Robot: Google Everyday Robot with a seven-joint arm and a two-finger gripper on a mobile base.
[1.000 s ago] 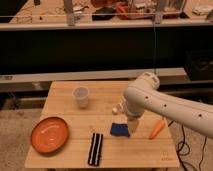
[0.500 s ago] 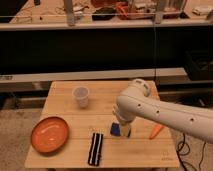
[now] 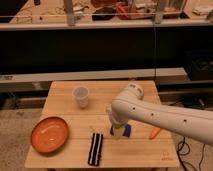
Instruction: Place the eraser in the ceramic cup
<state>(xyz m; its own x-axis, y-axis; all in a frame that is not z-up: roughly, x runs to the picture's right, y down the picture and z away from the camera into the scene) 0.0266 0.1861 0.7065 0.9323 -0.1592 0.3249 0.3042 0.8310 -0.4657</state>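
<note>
Evidently the task is only beginning: the eraser is lying untouched near the counter's front edge, well apart from the ceramic cup, which is standing far-left. The hand is hanging low just right of the eraser, and whether it is spread or pressed together cannot be told. Bare counter is lying open between eraser and cup, with an orange plate sitting left.

The arm is clad in smooth white rounded shells, dotted with dark screws. The pale gripper is seen above the middle of the table.
</note>
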